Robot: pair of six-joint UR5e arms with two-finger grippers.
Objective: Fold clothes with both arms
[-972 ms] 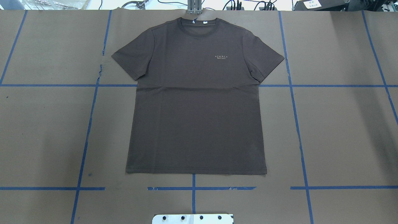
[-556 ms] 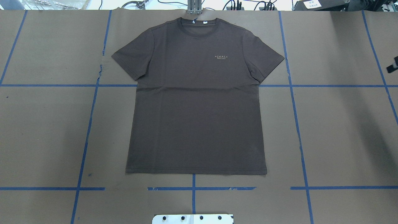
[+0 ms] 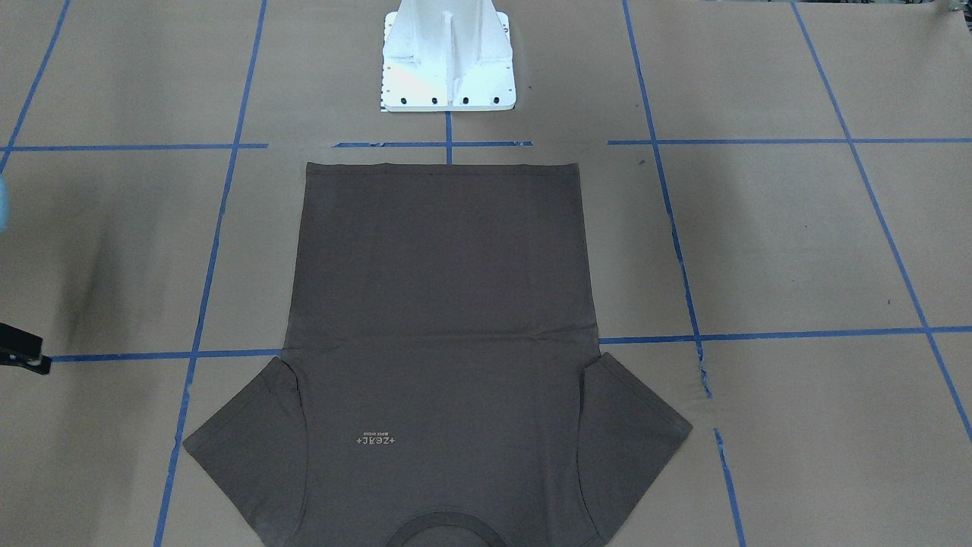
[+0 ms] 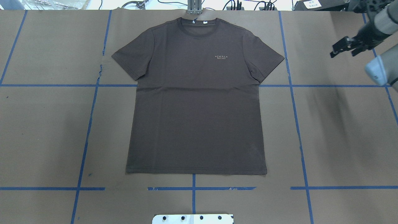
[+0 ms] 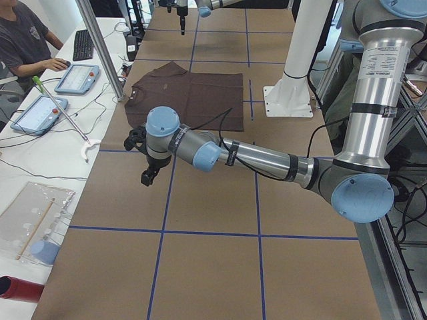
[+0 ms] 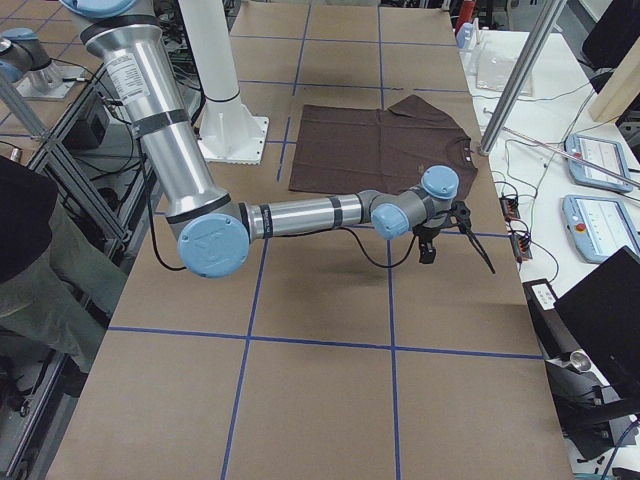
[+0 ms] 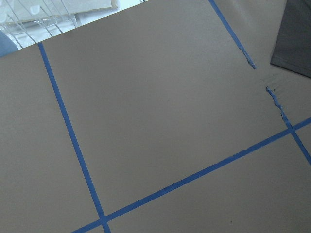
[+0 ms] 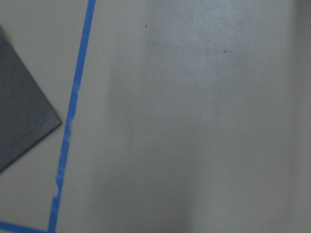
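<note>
Overhead exterior shows the T-shirt point(image 4: 196, 102) flat in the middle. At the upper right, the right gripper point(image 4: 342, 53) has its fingers apart and holds nothing. The left gripper point(image 5: 148, 175) is open and empty too.

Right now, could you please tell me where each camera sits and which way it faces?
Front-facing: across the table, looks down on the T-shirt; white base at top.
Overhead: behind the base, looks forward; right gripper at top right.
Left side: table's end, along it; left arm near.
Right side: opposite end; right arm near.
Left wrist: down at the table; no body.
Right wrist: likewise.
Both wrist views catch the T-shirt.
</note>
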